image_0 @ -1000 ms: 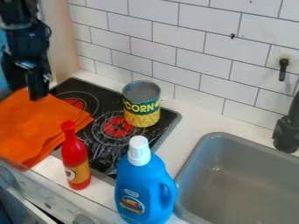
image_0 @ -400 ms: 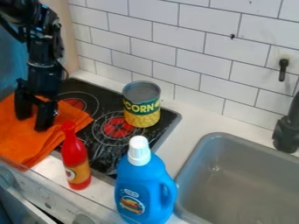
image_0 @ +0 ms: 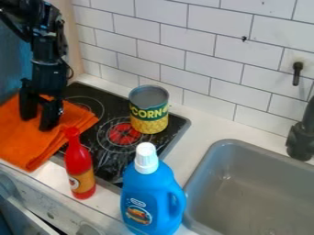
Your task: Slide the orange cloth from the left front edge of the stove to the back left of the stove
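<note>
The black gripper (image_0: pixel 38 122) hangs at the left, pointing down over the orange cloth (image_0: pixel 25 142). Its two fingers stand apart, with orange cloth visible between them, and their tips are at or just above the cloth; contact is hard to tell. The folded cloth lies on the counter and over the left part of the black stove (image_0: pixel 107 158). To the right of the cloth stands a red bottle (image_0: pixel 78 160), upright. A corn can (image_0: pixel 149 110) stands on the stove's back right part.
A blue bottle with a white cap (image_0: pixel 150 197) stands at the front, between the stove and the grey sink (image_0: pixel 205 160). A black faucet (image_0: pixel 300 140) rises at the far right. White tiled wall (image_0: pixel 184 57) runs behind the counter.
From the upper left, the gripper came down and opened over the cloth, then shifted slightly back. The cloth's front corner now lies a little farther from the stove's front edge.
</note>
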`<state>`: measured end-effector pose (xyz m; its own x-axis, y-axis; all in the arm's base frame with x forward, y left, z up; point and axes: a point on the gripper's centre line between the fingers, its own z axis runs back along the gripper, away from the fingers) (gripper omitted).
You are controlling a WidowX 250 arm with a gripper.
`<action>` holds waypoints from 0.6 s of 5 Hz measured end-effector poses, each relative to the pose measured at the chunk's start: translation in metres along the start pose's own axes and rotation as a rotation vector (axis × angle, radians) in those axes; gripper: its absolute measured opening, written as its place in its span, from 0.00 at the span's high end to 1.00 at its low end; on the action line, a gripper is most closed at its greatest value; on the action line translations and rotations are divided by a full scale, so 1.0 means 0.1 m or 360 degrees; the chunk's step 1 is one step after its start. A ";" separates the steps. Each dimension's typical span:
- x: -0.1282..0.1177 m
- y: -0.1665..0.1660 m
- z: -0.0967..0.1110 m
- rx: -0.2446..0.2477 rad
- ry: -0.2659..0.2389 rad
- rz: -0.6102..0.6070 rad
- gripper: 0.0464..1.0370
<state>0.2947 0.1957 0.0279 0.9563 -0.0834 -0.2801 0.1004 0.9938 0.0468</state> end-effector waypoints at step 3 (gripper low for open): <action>0.79 -0.31 0.33 -0.0208 -0.0343 -0.0052 0.04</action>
<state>0.3763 0.1555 0.0354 0.9910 -0.1151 -0.0681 0.1091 0.9902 -0.0869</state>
